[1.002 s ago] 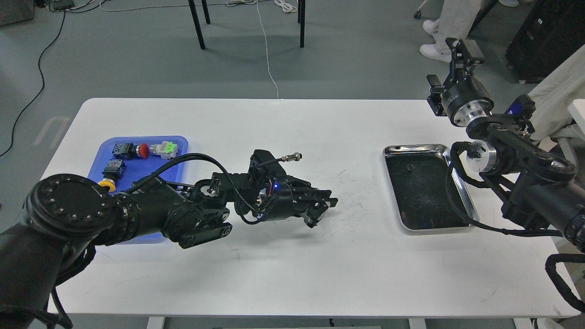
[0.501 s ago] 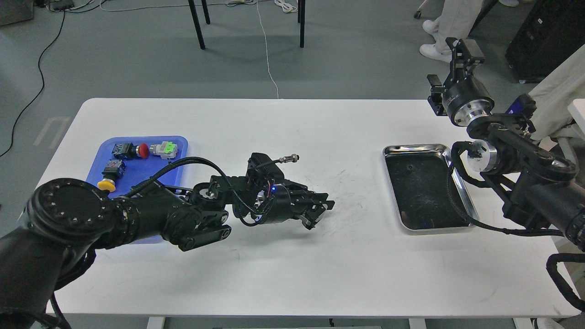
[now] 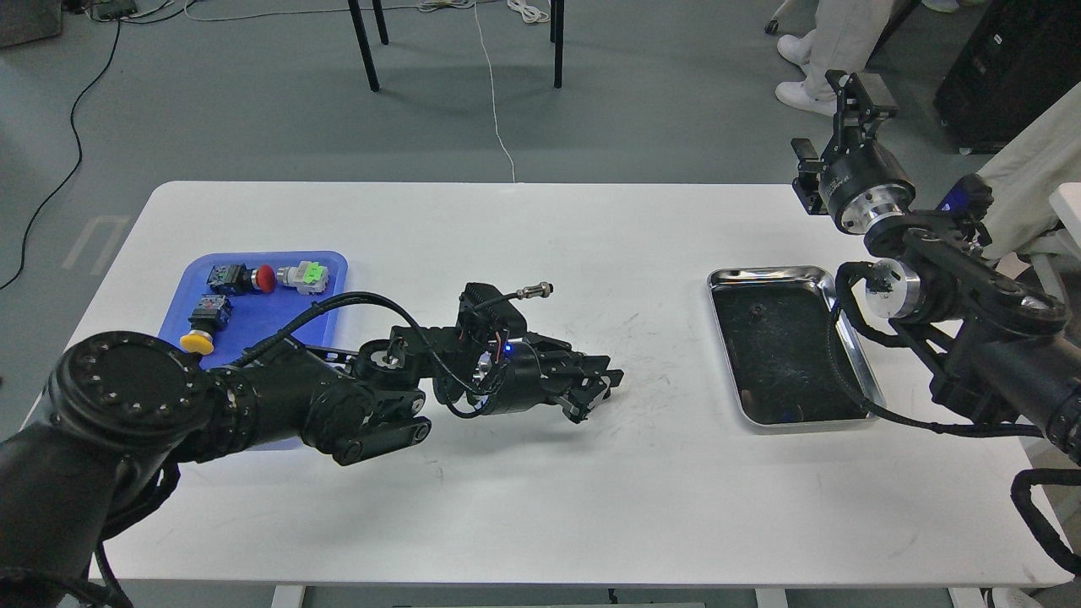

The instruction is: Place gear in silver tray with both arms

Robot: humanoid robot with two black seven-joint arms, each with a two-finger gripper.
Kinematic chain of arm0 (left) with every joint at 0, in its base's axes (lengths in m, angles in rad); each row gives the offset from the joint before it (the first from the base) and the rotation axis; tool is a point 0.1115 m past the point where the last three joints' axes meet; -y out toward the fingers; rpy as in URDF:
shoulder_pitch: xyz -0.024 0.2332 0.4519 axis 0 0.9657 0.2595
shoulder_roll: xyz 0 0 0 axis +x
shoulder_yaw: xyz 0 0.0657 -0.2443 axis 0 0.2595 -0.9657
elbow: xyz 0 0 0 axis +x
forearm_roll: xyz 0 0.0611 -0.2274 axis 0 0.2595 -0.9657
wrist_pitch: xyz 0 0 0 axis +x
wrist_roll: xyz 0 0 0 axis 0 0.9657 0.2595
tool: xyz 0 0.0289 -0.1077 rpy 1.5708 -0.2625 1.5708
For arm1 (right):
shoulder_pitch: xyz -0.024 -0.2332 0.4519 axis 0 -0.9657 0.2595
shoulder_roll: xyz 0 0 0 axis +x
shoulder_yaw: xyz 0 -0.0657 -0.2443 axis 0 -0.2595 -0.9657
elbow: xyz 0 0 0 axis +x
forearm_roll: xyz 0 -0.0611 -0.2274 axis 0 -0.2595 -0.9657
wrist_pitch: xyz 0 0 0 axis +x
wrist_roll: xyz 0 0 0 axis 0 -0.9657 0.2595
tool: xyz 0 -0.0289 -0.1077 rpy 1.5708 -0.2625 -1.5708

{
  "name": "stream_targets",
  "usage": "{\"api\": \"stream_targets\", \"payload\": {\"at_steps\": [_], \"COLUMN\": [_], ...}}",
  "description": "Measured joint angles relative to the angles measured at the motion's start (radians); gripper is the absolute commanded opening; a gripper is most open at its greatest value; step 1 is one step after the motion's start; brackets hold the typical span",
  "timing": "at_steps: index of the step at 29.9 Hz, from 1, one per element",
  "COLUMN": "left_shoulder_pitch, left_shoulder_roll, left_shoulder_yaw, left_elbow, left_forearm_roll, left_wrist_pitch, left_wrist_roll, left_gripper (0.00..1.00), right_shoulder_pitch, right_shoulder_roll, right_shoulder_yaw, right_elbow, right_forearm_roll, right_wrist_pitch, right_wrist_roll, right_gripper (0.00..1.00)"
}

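Note:
The silver tray (image 3: pixel 765 274) lies on the right side of the white table. A small dark speck (image 3: pixel 757 312) sits on its far bottom; I cannot tell whether it is the gear. My left gripper (image 3: pixel 598 388) hovers low over the table's middle, pointing right, well left of the tray. Its dark fingers cannot be told apart, and I cannot see anything held. My right gripper (image 3: pixel 860 91) is raised beyond the table's far right corner, pointing away, its fingers unclear.
A blue plastic tray (image 3: pixel 262 314) at the left holds several push-button switches, partly covered by my left arm. My right forearm (image 3: pixel 971 338) and its cables hang beside the silver tray's right rim. Chair legs and a person's feet stand beyond the table.
My left gripper dipped back slightly, then returned to nearly the same spot. The right arm has barely moved.

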Motion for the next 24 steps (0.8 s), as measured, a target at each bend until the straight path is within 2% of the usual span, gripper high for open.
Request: {"api": "stream_targets", "payload": {"at_steps": [7, 14, 17, 24], "left_shoulder_pitch": [-0.003, -0.043, -0.062, -0.051], "left_shoulder_roll": [0.000, 0.008, 0.079, 0.271], "left_shoulder_yaw": [-0.047, -0.198, -0.277, -0.384], "left_elbow": [0.000, -0.001, 0.005, -0.006], "left_forearm_roll": [-0.003, -0.131, -0.201, -0.271], "left_wrist_pitch": [-0.002, -0.055, -0.081, -0.082], "left_wrist_roll": [0.000, 0.000, 0.000, 0.000], "left_gripper": [0.42, 0.47, 0.49, 0.56], "right_shoulder_pitch": [0.003, 0.013, 0.014, 0.021], "right_shoulder_roll": [0.003, 0.004, 0.004, 0.003], "right_shoulder_yaw": [-0.004, -0.016, -0.017, -0.027], "right_elbow": [0.001, 0.010, 0.016, 0.055], "right_forearm_roll": [0.000, 0.001, 0.002, -0.004], "right_wrist_pitch": [0.000, 0.000, 0.000, 0.000], "right_wrist_roll": [0.000, -0.001, -0.001, -0.002], "right_gripper": [0.94, 0.94, 0.94, 0.94]}}
